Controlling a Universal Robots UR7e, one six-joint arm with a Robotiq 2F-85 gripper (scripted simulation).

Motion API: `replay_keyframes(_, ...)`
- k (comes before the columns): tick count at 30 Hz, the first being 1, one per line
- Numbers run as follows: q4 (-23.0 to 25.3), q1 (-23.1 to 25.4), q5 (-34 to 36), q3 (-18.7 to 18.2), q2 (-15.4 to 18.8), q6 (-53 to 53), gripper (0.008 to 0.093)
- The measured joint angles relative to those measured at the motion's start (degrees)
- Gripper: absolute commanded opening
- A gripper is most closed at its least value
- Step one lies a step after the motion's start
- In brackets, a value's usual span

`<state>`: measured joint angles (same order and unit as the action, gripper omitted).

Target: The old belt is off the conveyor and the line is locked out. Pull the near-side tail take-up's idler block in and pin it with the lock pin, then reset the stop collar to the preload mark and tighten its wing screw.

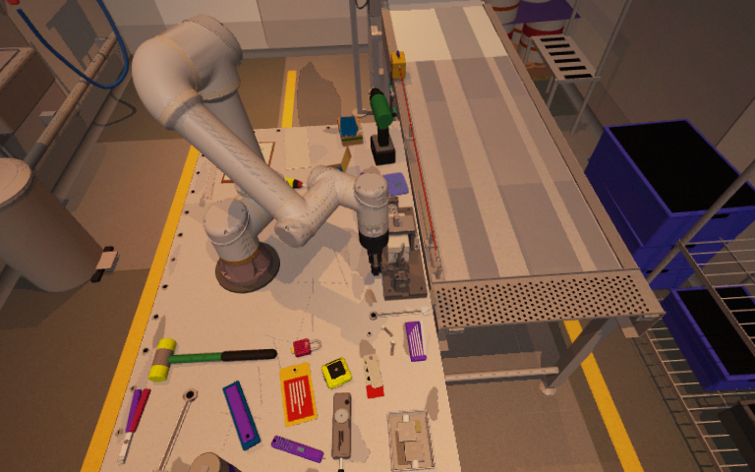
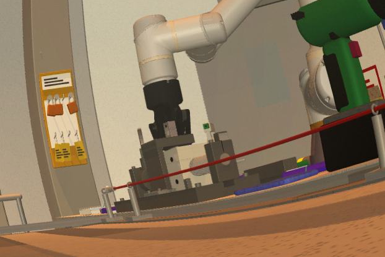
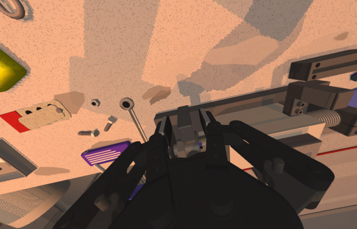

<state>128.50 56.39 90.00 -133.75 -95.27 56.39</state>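
Note:
The pale idler block (image 2: 183,162) sits in the dark take-up frame (image 2: 161,167) at the bench's edge beside the conveyor, with a threaded rod (image 2: 199,164) running from it through the stop collar (image 2: 222,159). A grey handle (image 2: 170,128) stands up from the frame's top plate over the block. My gripper (image 2: 170,127) (image 3: 185,127) (image 1: 375,266) points straight down on it, open, and its fingers stand on either side of the handle without gripping it. A small green-topped part (image 2: 206,126) stands above the collar. I cannot pick out the lock pin.
The conveyor bed (image 1: 487,158) runs along the bench's right side, with a red cord (image 2: 248,152) strung along its edge. A green drill (image 1: 381,123) stands behind the take-up. A wrench (image 1: 399,314), a purple tag (image 1: 415,341), loose bolts, a padlock and a mallet lie on the front bench.

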Motion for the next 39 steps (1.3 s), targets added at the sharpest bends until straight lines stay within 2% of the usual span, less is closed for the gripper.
replay_keyframes(6, 0.0, 0.0, 0.0, 0.0, 0.0, 0.0, 0.047)
replay_keyframes(25, 0.0, 0.0, 0.0, 0.0, 0.0, 0.0, 0.009)
replay_keyframes(39, 0.0, 0.3, 0.1, -0.1, -0.1, 0.3, 0.008)
